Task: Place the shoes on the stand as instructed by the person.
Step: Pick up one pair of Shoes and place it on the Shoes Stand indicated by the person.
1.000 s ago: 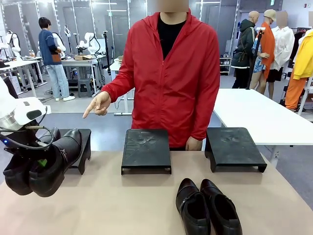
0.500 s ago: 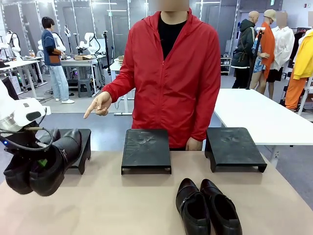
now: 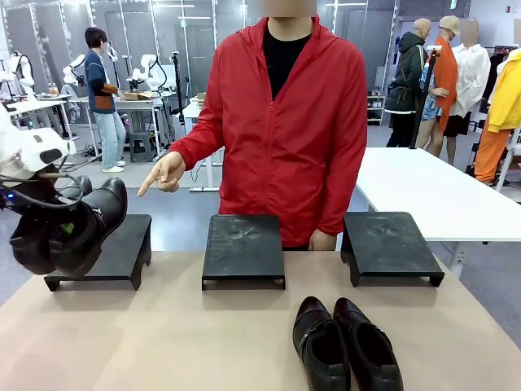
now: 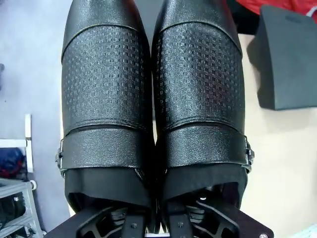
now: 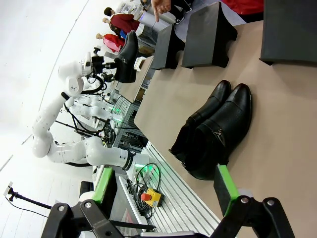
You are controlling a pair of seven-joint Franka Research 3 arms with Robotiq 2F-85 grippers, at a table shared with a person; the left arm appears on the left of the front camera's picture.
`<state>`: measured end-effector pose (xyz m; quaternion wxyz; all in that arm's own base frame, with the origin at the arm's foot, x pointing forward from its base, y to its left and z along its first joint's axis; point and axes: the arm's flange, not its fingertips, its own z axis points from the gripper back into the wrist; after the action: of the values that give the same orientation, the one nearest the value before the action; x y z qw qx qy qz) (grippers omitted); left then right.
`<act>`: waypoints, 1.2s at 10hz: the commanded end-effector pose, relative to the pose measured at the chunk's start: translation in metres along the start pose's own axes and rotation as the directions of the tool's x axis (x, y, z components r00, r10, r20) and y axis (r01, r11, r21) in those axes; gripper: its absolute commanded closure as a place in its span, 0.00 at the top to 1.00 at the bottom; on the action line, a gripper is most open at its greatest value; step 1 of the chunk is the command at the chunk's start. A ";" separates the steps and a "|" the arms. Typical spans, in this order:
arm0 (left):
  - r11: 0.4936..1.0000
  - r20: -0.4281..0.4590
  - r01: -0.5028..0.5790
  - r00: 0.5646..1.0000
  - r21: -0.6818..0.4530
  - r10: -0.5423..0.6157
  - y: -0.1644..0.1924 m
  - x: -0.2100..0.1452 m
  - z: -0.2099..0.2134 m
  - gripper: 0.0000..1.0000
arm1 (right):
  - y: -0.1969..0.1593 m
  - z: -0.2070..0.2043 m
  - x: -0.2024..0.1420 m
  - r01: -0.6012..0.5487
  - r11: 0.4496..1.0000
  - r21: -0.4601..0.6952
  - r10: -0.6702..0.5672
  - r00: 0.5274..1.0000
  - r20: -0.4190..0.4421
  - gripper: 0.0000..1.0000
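Shared table (image 3: 163, 342), left gripper (image 3: 72, 232) raised, shoes (image 3: 91, 221) now above left stand (image 3: 118, 252)

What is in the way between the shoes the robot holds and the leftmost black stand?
Nothing that I can see. The held shoes hang close to the left stand, and the visible part of its top is bare.
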<state>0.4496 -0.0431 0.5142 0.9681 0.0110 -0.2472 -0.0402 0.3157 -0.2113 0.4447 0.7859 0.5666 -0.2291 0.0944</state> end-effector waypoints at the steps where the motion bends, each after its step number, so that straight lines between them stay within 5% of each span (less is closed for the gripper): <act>1: 0.997 0.065 -0.008 0.998 0.071 0.004 -0.001 0.031 -0.025 0.10 | 0.000 0.000 0.001 -0.016 1.000 0.008 0.016 1.000 0.006 1.00; 3: 1.000 0.096 0.018 0.995 0.013 -0.019 0.005 0.043 -0.050 0.10 | 0.000 0.000 0.001 -0.016 1.000 0.008 0.016 1.000 0.006 1.00; 12: 0.997 0.115 -0.028 0.993 0.068 0.020 0.013 0.069 -0.115 0.10 | 0.000 0.000 0.001 -0.016 1.000 0.008 0.016 1.000 0.006 1.00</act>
<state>0.5522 -0.0312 0.4401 0.9595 0.0261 -0.2782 -0.0350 0.3158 -0.2111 0.4447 0.7858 0.5667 -0.2288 0.0946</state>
